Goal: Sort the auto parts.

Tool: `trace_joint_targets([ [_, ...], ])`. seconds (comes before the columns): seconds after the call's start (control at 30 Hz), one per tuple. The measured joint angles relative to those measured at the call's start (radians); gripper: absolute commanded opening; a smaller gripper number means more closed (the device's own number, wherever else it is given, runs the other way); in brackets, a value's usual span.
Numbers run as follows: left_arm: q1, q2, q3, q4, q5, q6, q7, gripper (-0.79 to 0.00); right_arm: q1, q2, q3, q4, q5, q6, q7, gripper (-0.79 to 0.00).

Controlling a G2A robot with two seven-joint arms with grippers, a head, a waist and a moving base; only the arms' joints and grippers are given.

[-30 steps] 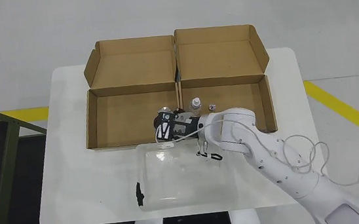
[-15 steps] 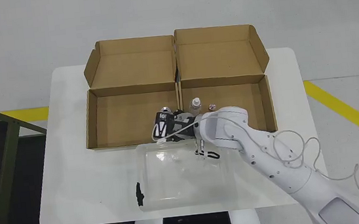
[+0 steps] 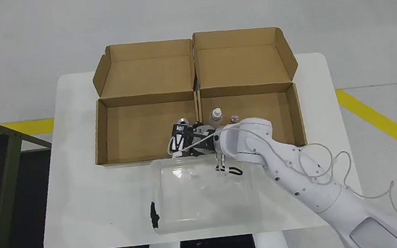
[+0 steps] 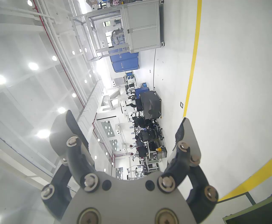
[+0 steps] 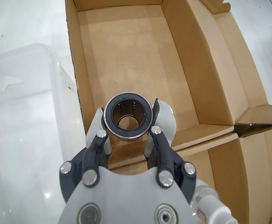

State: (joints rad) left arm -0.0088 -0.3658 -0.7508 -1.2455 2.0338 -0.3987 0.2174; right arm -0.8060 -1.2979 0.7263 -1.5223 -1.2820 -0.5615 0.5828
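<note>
White tabletop (image 3: 83, 202) with two open cardboard boxes side by side at the far end, left box (image 3: 138, 134) and right box (image 3: 263, 117), walls touching. A clear plastic bin (image 3: 192, 201) sits in front of them, right up against them. The right arm (image 3: 290, 165) lies across the bin's corner toward the left box. The right fingers (image 5: 164, 118) are clamped snug on a linear bearing (image 5: 127, 132), a metal sleeve with a black end ring. It's held over the left box's floor, in the corner nearest the bin and the right box. The left fingers (image 4: 188, 137) are spread wide with nothing in them, pointed out at the hall. A small white-capped bottle (image 3: 216, 114) stands in the right box by the shared wall. There's a tiny part (image 3: 234, 117) just beside it, too small to make out. Also a small black piece (image 3: 153, 215) on the bin's left edge.
</note>
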Motion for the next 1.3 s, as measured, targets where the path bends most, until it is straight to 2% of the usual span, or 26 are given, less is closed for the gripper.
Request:
trace_joint_targets([
  [0.1, 0.0, 0.0, 0.0, 0.0, 0.0, 0.0, 0.0, 0.0, -0.001, -0.002, 0.001, 0.003, -0.003, -0.001, -0.001, -0.551],
  [0.63, 0.0, 0.0, 0.0, 0.0, 0.0, 0.0, 0.0, 0.0, -0.008, -0.008, 0.015, 0.013, -0.013, -0.012, -0.003, -0.496],
  [1.1, 0.0, 0.0, 0.0, 0.0, 0.0, 0.0, 0.0, 0.0, -0.008, -0.015, 0.024, 0.02, -0.02, -0.018, 0.001, -0.406],
  [1.3, 0.0, 0.0, 0.0, 0.0, 0.0, 0.0, 0.0, 0.0, -0.01, -0.017, 0.027, 0.02, -0.021, -0.023, 0.001, -0.406],
])
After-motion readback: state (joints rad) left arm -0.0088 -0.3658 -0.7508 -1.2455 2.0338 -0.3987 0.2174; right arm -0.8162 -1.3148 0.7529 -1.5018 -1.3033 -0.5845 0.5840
